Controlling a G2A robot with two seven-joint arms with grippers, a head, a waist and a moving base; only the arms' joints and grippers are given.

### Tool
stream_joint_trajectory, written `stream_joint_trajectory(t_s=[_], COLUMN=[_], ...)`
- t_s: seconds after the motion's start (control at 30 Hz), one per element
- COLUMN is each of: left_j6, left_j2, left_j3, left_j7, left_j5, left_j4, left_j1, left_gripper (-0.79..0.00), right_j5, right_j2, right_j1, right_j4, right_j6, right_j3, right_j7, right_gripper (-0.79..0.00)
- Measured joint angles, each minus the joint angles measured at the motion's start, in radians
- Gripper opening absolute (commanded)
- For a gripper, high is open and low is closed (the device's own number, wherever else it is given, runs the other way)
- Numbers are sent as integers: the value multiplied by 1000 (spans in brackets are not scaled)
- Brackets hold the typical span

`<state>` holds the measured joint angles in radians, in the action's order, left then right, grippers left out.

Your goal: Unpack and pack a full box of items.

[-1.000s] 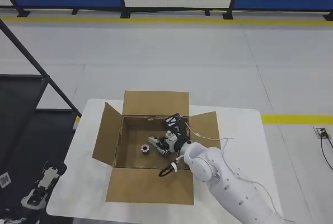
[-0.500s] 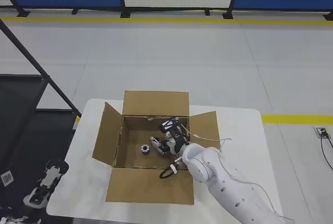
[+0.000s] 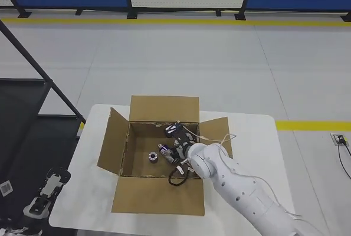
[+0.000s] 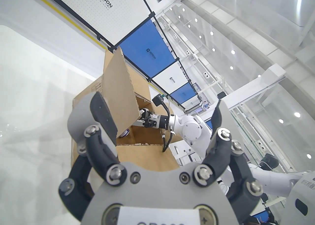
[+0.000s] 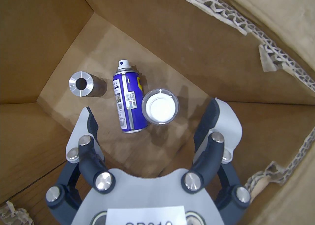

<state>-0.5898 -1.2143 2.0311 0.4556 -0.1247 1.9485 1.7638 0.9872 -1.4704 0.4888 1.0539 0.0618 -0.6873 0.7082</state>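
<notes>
Movement first: your right gripper [image 5: 150, 112] has edged farther into the box [image 5: 49, 26], jaws wide and empty above the spray can [image 5: 129, 103] lying on the box floor; expect unpacking to start there.

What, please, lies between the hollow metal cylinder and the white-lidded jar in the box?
The blue spray can lies between them, apart from the metal cylinder and close beside the white-lidded jar; the right wrist view shows this.
</notes>
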Motion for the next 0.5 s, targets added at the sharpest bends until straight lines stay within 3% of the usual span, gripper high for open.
stream_joint_trajectory(t_s=[0.07,0.1,0.13,0.33,0.5], left_j6=[1,2,3,9,19], left_j2=[1,1,1,3,4], left_j3=[0,0,0,-3,-12], left_j7=[0,0,-1,-6,-7], left_j5=[-2,-2,-2,2,14], left_j4=[-2,-3,-4,-7,-8], left_j1=[-1,-2,-3,-8,-20], left_gripper=[0,0,0,0,0], right_j5=[2,1,0,-10,-5], right_j2=[-12,-18,-23,-46,-41], right_j1=[-15,-21,-26,-45,-20], right_j4=[-34,-47,-60,-110,-74], right_j6=[10,12,13,2,-18], right_j3=[9,13,17,22,-11], right_j7=[-5,-6,-7,-30,-74], right_gripper=[-570,-720,-785,-785,-785])
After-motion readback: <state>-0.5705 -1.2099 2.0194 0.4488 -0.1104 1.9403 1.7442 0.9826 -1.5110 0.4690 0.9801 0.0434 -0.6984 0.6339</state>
